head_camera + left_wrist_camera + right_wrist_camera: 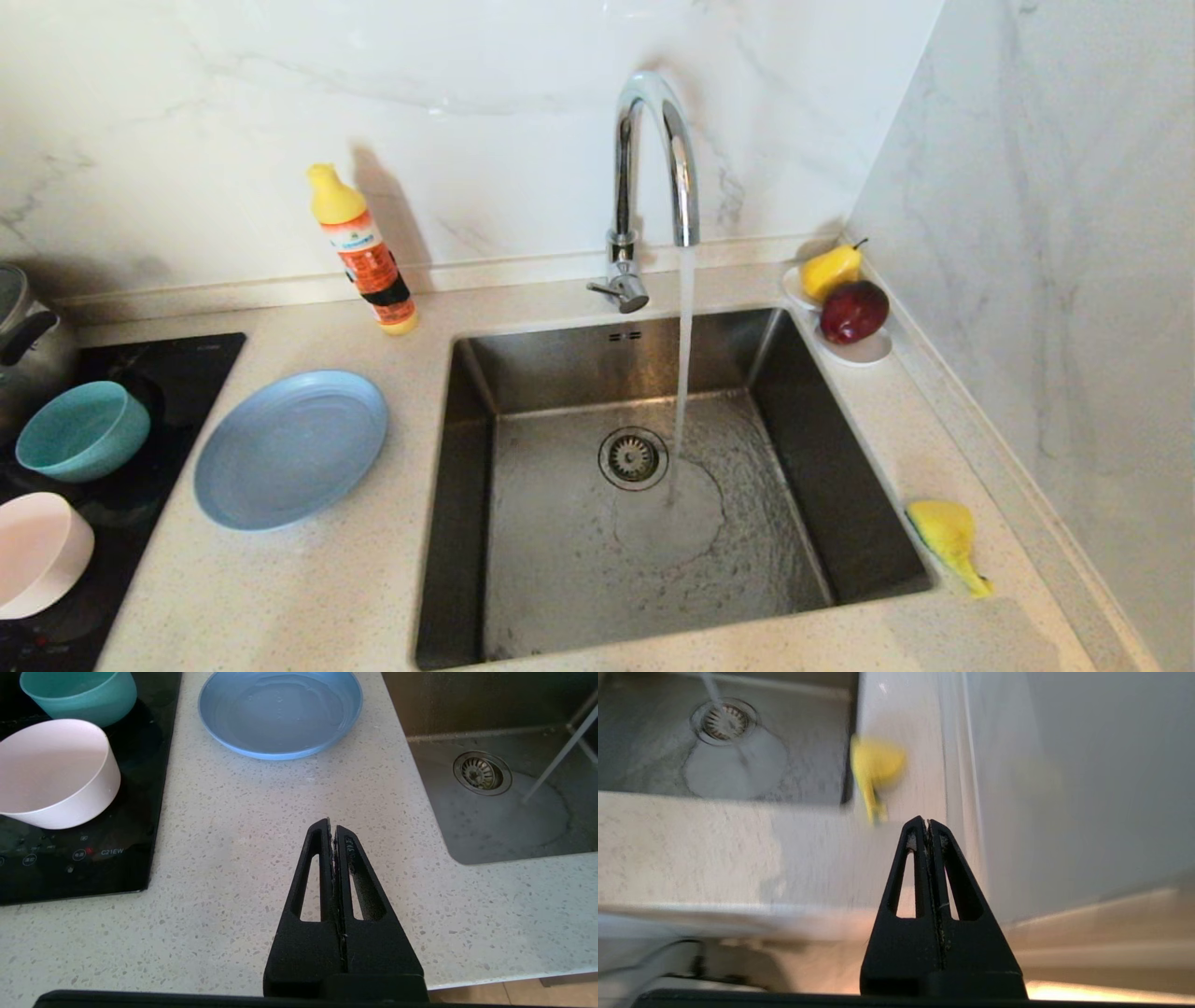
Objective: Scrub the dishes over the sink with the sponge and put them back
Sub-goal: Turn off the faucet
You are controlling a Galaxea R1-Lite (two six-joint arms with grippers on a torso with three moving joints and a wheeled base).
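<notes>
The grey-blue plate [290, 449] [280, 713] lies on the counter left of the sink [803, 448]. On the black hob stand the teal bowl [82, 430] [79, 694] and the pale pink bowl [39, 553] [53, 772]. The yellow sponge [948, 539] [874, 767] lies on the counter at the sink's right rim. Water runs from the tap [653, 177] into the basin near the drain [633, 457]. My left gripper [331, 828] is shut and empty over the counter's front, short of the plate. Shut and empty too, my right gripper [926, 823] hangs back near the counter's front edge, short of the sponge.
An orange detergent bottle [364, 252] stands behind the plate. A small white dish [864, 350] with a pear [831, 269] and an apple [853, 311] sits at the sink's back right corner. A kettle [28, 341] is at the far left. A wall [1055, 233] closes the right side.
</notes>
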